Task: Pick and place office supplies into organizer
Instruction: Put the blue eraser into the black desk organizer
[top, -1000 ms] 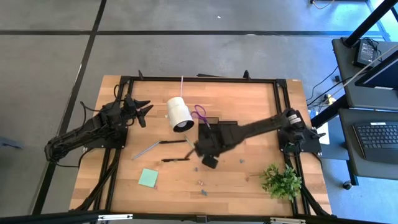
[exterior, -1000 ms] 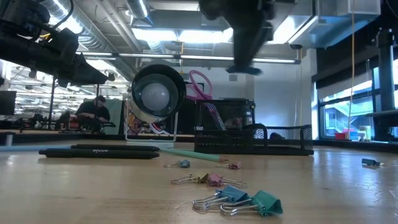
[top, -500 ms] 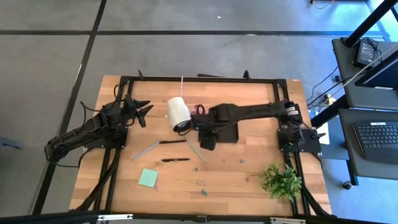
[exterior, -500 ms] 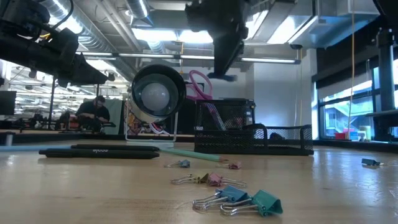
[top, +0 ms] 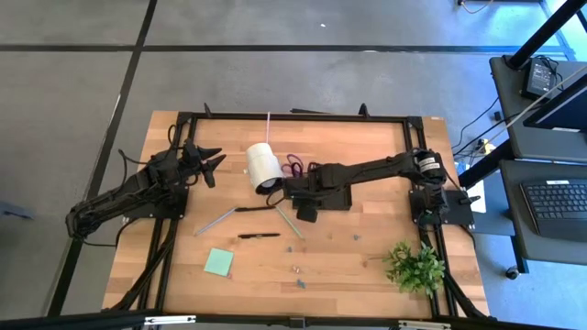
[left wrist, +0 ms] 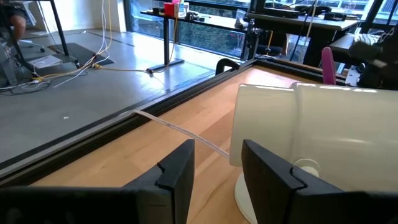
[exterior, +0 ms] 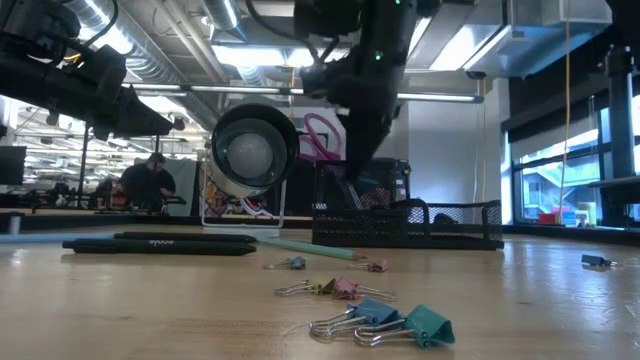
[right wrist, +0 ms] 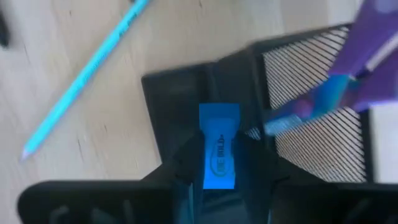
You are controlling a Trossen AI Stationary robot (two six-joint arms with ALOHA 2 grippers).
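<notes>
My right gripper [top: 299, 191] [right wrist: 219, 177] hangs over the black mesh organizer [top: 328, 194] [right wrist: 311, 81] [exterior: 405, 222], shut on a small blue block. Purple-handled scissors [top: 294, 165] [right wrist: 376, 59] stick up from the organizer's far end. On the wood lie dark pens [top: 260, 236], a light blue pencil [right wrist: 87, 70], a mint-green sticky pad [top: 218, 262] and coloured clips [exterior: 385, 322]. My left gripper [top: 209, 163] [left wrist: 214, 174] waits open at the left, pointing at the white cylinder [top: 263, 168]. My right gripper pinches the small blue block [right wrist: 219, 134] between its two fingers, which come from above and point down. The block's labelled face shows between them. It is lifted clear, above the organizer's near-left compartment.
The white cylinder [exterior: 250, 152] is a lamp head held up on a stand just left of the organizer. A green leafy plant [top: 415, 266] stands at the near right corner. Small blue bits [top: 356, 236] lie near the middle. A black frame [top: 293, 117] rings the table; bare wood shows on the near side.
My right gripper, shut on the blue block, has swung from the middle of the table toward the far edge and slightly left, then come down over the organizer. My left arm has kept still.
</notes>
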